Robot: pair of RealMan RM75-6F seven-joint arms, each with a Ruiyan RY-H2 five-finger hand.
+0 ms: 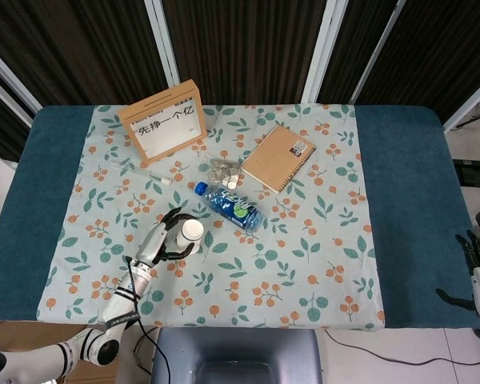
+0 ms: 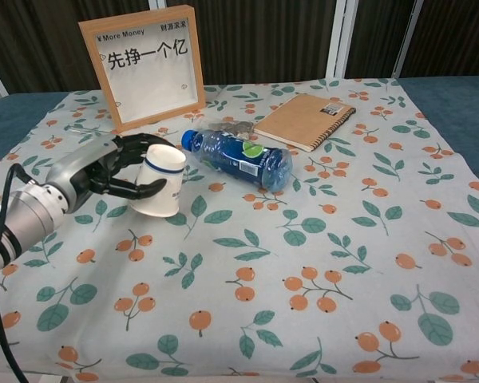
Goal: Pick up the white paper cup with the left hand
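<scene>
The white paper cup (image 2: 161,185) is upside down and tilted, its blue-ringed base up and toward the bottle. My left hand (image 2: 100,169) grips it from the left, fingers wrapped round its wall. In the head view the cup (image 1: 191,232) and left hand (image 1: 162,242) are left of centre on the flowered cloth. I cannot tell whether the cup's rim touches the cloth. My right hand (image 1: 476,268) hangs off the table's right edge, fingers apart and holding nothing.
A blue water bottle (image 2: 241,157) lies just right of the cup. Behind it are some coins (image 1: 224,171), a brown notebook (image 2: 305,120) and a wooden framed sign (image 2: 144,64). A thin white stick (image 1: 140,171) lies left of the coins.
</scene>
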